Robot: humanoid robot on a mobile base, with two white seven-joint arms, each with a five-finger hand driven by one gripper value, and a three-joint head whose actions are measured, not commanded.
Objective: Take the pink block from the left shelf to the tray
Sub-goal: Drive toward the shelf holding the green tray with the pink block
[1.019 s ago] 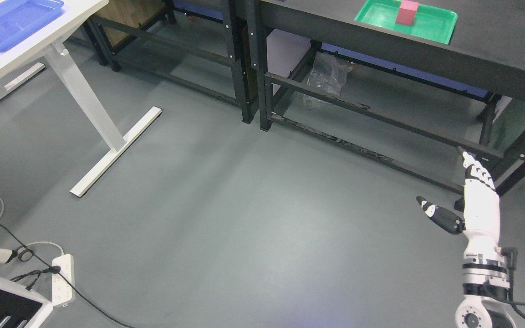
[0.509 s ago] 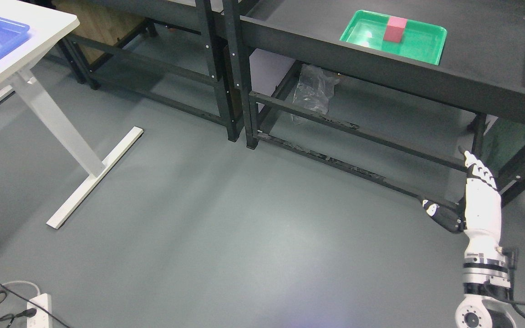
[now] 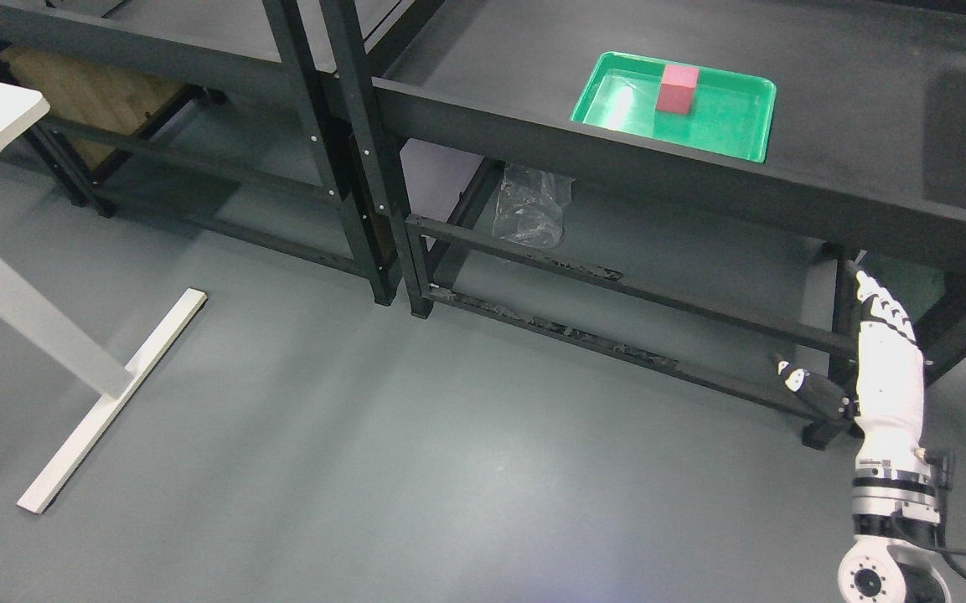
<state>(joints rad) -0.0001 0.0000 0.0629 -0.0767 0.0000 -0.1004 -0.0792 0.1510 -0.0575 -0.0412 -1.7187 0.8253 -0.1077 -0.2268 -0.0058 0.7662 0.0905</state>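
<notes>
While nothing is held, right hand (image 3: 880, 368) hangs low at near right, fingers (image 3: 875, 303) straight, thumb out. Farther: black shelf (image 3: 868, 126) carrying green tray (image 3: 725, 126); pink block (image 3: 676, 88) stands upright inside it. Judged: pick not begun, block well beyond reach.

Single head view, high, angled down at floor (image 3: 415, 469); shelf (image 3: 868, 126) ahead
</notes>
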